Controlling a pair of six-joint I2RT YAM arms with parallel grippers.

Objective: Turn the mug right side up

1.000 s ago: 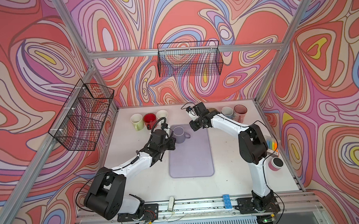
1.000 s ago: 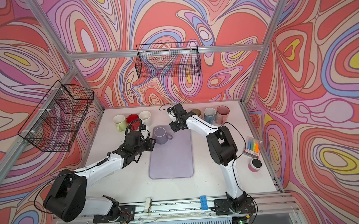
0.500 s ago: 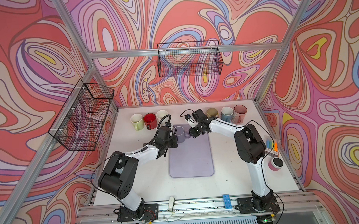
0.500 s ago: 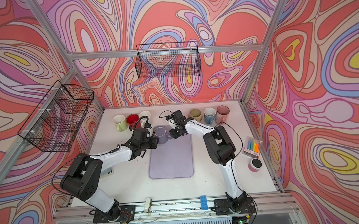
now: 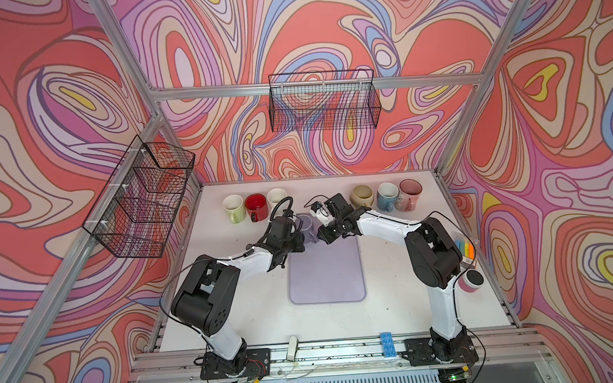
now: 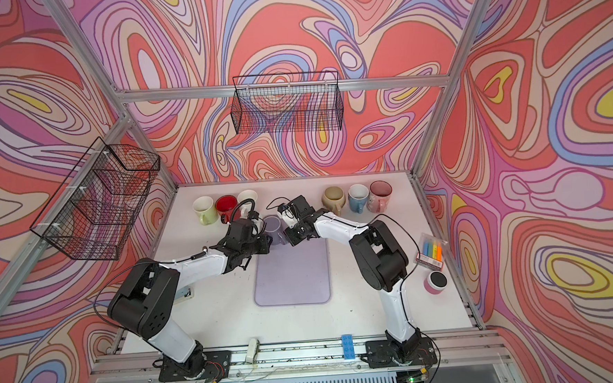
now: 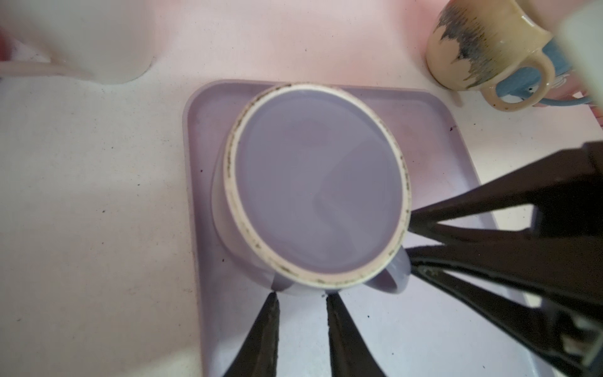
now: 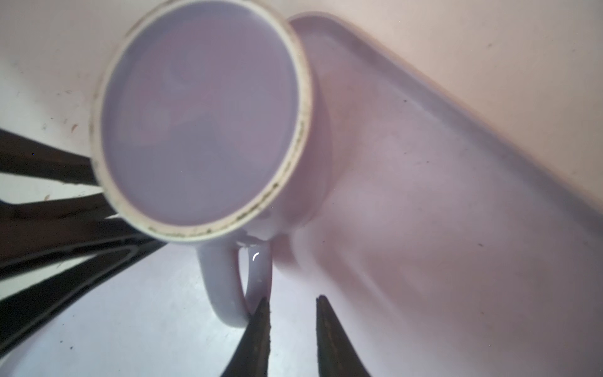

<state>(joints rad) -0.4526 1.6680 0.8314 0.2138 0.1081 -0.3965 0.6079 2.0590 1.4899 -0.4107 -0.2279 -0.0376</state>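
As far as the top views went: the lilac mug (image 5: 308, 227) sat bottom up at the 12 o'clock end of the lilac mat (image 5: 326, 274), same story in both top views.
Arms from above: left gripper (image 5: 299, 242) was parked at about the mug's 8 o'clock, and right gripper (image 5: 324, 234) at about its 4 o'clock, both right up close.
Left wrist: the mug's flat base ring faced the camera, so yeah, not flipped. The left gripper's fingers (image 7: 266, 333) stood a little apart with nothing between them, tips just beside the mug wall.
Right wrist: jaws also a bit apart and empty. One fingertip (image 8: 259, 323) touched the handle (image 8: 225, 287), but wasn't around it.
Progress: I'd say only the approach was done. The grab, lift and flip were all left to do.
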